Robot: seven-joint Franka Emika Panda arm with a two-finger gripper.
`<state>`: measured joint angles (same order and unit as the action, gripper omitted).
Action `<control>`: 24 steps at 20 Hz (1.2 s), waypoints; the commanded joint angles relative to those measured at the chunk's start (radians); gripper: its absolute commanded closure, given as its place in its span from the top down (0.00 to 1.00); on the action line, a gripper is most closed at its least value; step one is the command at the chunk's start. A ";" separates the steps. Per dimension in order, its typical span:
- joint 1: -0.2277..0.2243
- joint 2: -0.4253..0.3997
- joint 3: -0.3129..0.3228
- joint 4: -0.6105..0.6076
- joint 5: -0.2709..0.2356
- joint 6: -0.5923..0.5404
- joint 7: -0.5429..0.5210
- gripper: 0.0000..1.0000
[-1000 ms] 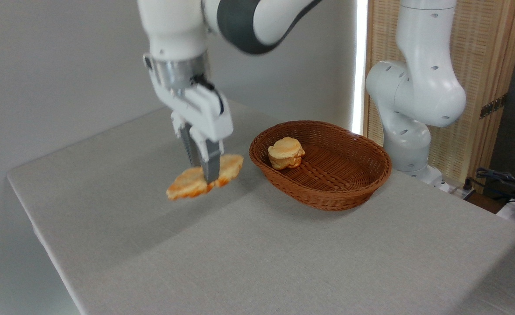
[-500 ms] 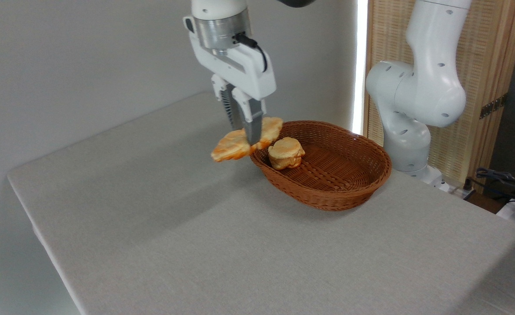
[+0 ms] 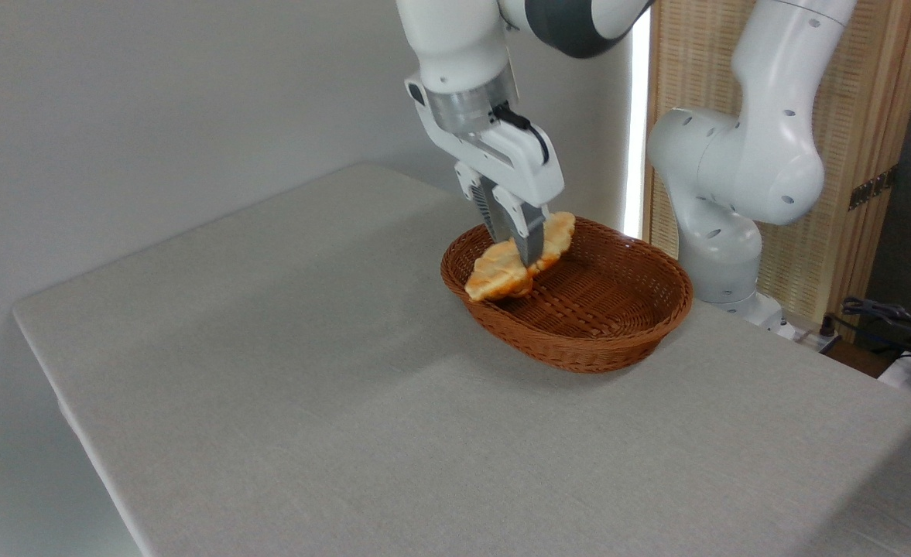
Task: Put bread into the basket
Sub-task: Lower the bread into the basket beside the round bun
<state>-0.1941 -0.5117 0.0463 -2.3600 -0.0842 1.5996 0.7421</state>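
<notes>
Hanging over the left half of the basket (image 3: 579, 325), the bread (image 3: 513, 263) is gripped about its middle by the claw (image 3: 527, 249), whose two fingers are closed on it from either side. A mid-length grip appears to have been chosen so that the long pastry stays balanced, with one pointed end reaching up toward the far rim and the other dipping toward the near-left rim. The pastry is carried tilted and lies within the rim's outline, low over the woven floor; whether it touches anything beneath cannot be told. A small round bun may be hidden behind its lower end, but that cannot be made out here. The basket stands on the grey counter (image 3: 331, 402), close beside the arm's white base (image 3: 722, 255). The carrying step is judged nearly done; only lowering and release seem left.
</notes>
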 commanded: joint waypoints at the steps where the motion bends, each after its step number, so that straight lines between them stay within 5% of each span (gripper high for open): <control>1: -0.002 -0.013 0.009 -0.051 0.021 -0.004 0.019 0.69; 2: -0.002 -0.008 0.009 -0.053 0.021 -0.001 0.019 0.92; 3: -0.002 -0.005 0.009 -0.053 0.021 -0.001 0.019 1.00; 24: -0.013 0.021 0.007 -0.045 0.023 0.006 0.034 1.00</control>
<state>-0.1945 -0.4921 0.0461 -2.4142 -0.0761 1.6006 0.7591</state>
